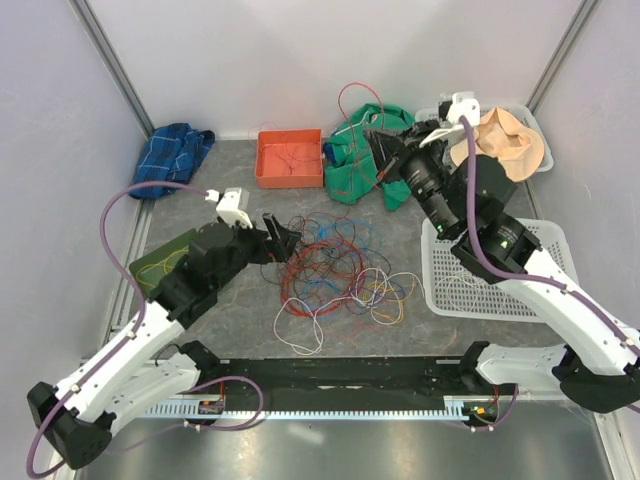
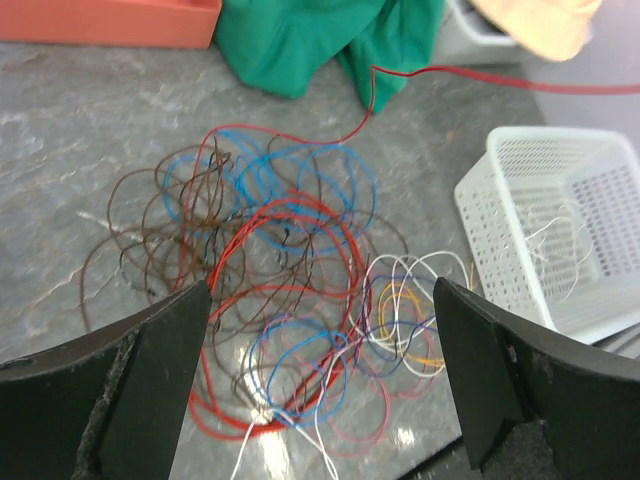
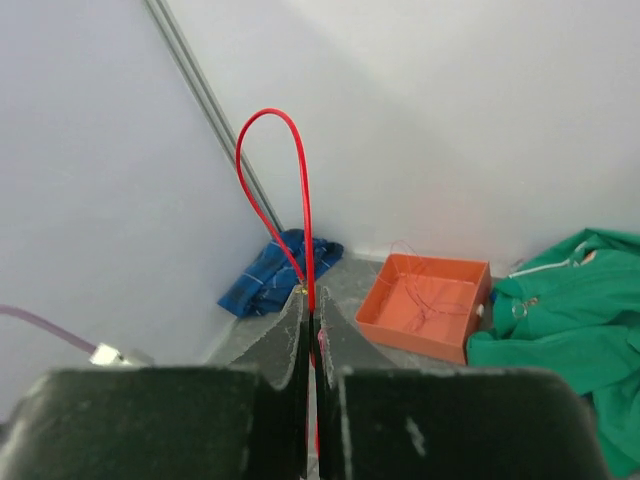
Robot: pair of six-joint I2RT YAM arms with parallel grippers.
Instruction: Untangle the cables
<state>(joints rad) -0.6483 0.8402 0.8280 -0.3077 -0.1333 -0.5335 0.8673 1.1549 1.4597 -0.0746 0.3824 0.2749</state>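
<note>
The cables [image 1: 335, 268] lie in a loose tangle of red, blue, brown, white, yellow and purple loops in the middle of the grey mat; they also show in the left wrist view [image 2: 290, 290]. My left gripper [image 1: 283, 240] is open and empty, hovering over the tangle's left side, with its fingers [image 2: 150, 360] wide apart above the loops. My right gripper [image 1: 388, 152] is raised at the back right, shut on a red cable [image 3: 285, 120] that loops up above its tips [image 3: 312, 305]. That red cable [image 2: 450, 72] runs slack, with bends, from the tangle towards the upper right.
A white basket [image 1: 500, 272] holding a few white wires stands right of the tangle. An orange tray [image 1: 290, 158] with thin wires, a green cloth [image 1: 352, 150], a blue cloth [image 1: 175, 150] and a tan hat [image 1: 505, 140] line the back. A green board [image 1: 165, 262] lies at the left.
</note>
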